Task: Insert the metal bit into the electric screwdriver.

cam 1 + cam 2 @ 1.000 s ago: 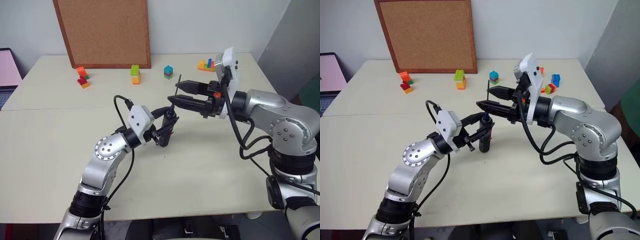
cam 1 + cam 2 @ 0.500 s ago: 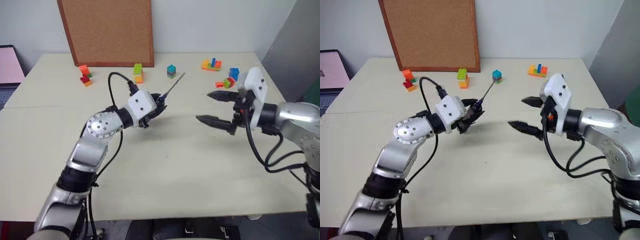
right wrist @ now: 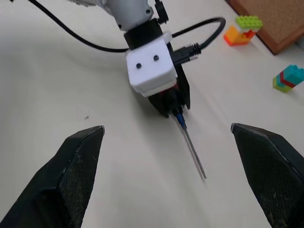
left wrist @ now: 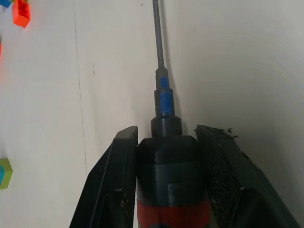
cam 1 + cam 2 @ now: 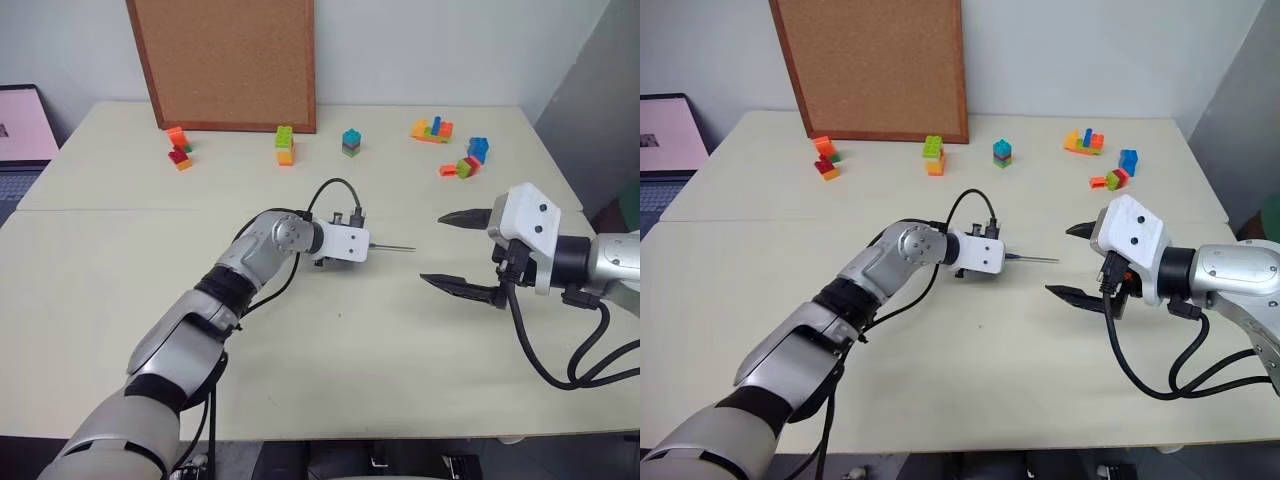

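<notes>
Left claw (image 4: 166, 185) clamped on the electric screwdriver (image 4: 170, 190), low over the desk (image 5: 330, 350). Metal bit (image 4: 158, 42) is seated in its nose, sticking straight out ahead of the fingers toward the right claw (image 5: 462, 252), which is spread wide, empty, well apart.

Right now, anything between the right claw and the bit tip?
Nothing: bare table between the open right claw and the metal bit, clearest in the right wrist view.
</notes>
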You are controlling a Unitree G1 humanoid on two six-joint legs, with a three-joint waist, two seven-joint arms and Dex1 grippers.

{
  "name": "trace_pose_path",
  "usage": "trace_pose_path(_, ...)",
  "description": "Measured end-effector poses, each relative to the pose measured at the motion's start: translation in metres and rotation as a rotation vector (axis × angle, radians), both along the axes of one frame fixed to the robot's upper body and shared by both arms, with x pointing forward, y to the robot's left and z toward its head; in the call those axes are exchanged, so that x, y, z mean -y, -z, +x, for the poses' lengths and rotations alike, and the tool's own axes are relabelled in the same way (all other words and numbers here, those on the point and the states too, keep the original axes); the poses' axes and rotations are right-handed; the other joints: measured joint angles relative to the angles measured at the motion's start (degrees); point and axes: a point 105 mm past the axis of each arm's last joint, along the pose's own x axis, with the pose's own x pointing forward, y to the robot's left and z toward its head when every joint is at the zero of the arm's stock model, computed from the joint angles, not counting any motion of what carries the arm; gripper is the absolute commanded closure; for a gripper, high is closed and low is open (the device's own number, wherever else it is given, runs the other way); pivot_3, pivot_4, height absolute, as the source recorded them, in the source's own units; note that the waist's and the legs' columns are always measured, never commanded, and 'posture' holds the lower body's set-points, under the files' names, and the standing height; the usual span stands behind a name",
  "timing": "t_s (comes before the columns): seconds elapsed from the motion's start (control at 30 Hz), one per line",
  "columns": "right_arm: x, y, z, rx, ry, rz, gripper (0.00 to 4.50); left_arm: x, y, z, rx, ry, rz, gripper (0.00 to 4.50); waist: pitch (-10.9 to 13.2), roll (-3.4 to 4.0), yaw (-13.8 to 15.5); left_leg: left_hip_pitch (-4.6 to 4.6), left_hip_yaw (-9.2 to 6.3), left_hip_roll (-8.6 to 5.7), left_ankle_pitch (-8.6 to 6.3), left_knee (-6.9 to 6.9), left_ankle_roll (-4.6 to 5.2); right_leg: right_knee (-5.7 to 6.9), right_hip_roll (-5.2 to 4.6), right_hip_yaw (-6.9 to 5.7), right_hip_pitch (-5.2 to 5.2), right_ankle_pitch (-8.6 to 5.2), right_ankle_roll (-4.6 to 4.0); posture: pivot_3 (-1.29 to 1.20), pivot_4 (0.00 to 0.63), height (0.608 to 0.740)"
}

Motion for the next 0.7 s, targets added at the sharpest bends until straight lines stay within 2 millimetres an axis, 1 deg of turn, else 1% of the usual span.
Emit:
trace_pose_path(0.13,-0.001,0.002,0.0,0.005,0.013,0.004,0.0,0.003,0.003,-0.001,0.012,0.045,0.026,2.92,0.0,0.0,0.4,-0.01,0.02,-0.01,0.0,0.23,0.0,0.01,-0.03,0.03,0.09,0.03,0.05,0.0,0.15,0.74)
trace_pose_path(0.2,0.001,0.005,0.0,-0.002,0.025,0.005,0.0,0.003,0.004,0.0,0.004,0.042,0.023,2.22,0.0,0.01,0.5,-0.06,0.02,0.0,-0.01,0.43,0.01,0.06,-0.03,0.02,0.1,0.03,0.05,0.0,0.15,0.74)
trace_pose_path(0.33,0.002,0.006,0.001,-0.005,0.034,0.004,0.0,0.004,0.001,0.002,-0.007,0.025,0.003,1.35,0.0,0.01,0.5,-0.11,0.03,0.0,-0.04,0.73,0.07,0.2,-0.02,0.03,0.11,0.04,0.07,0.0,0.15,0.74)
trace_pose_path(0.5,0.003,0.005,0.002,0.009,0.042,-0.002,0.0,0.0,-0.003,0.001,-0.06,0.002,-0.052,0.38,0.0,0.01,0.5,-0.06,0.02,0.01,-0.04,0.79,0.07,0.46,-0.02,0.04,0.07,0.04,0.08,0.0,0.15,0.74)
trace_pose_path(0.57,0.005,0.005,0.004,0.017,0.049,-0.001,0.0,-0.002,-0.006,0.0,-0.065,-0.004,-0.064,0.38,0.0,0.01,0.5,-0.04,0.02,0.01,-0.04,0.81,0.07,0.58,-0.01,0.06,0.04,0.04,0.08,0.0,0.15,0.74)
trace_pose_path(0.6,0.005,0.004,0.005,0.024,0.048,0.002,0.0,-0.008,-0.008,0.0,-0.081,-0.024,-0.079,0.38,0.0,0.0,0.4,-0.05,0.01,0.01,-0.04,0.81,0.07,0.64,0.0,0.06,0.0,0.04,0.08,0.0,0.15,0.74)
trace_pose_path(0.63,0.006,0.004,0.006,0.03,0.054,0.0,0.0,-0.017,-0.01,0.001,-0.095,-0.051,-0.098,0.38,0.0,-0.01,0.1,-0.05,0.02,0.04,-0.04,0.82,0.07,0.71,0.02,0.09,-0.03,0.04,0.08,0.0,0.15,0.74)
trace_pose_path(0.67,0.008,0.004,0.008,0.034,0.067,-0.002,0.0,-0.031,-0.015,0.004,-0.121,-0.104,-0.138,0.38,0.0,-0.02,-0.3,-0.04,0.01,0.05,-0.04,0.82,0.07,0.78,0.02,0.09,-0.07,0.04,0.08,0.0,0.15,0.74)
trace_pose_path(0.7,0.01,0.005,0.009,0.034,0.076,-0.003,0.0,-0.039,-0.022,0.004,-0.129,-0.129,-0.168,0.38,0.0,-0.02,-0.6,-0.04,0.0,0.07,-0.04,0.82,0.06,0.84,0.03,0.09,-0.09,0.04,0.08,0.0,0.15,0.74)
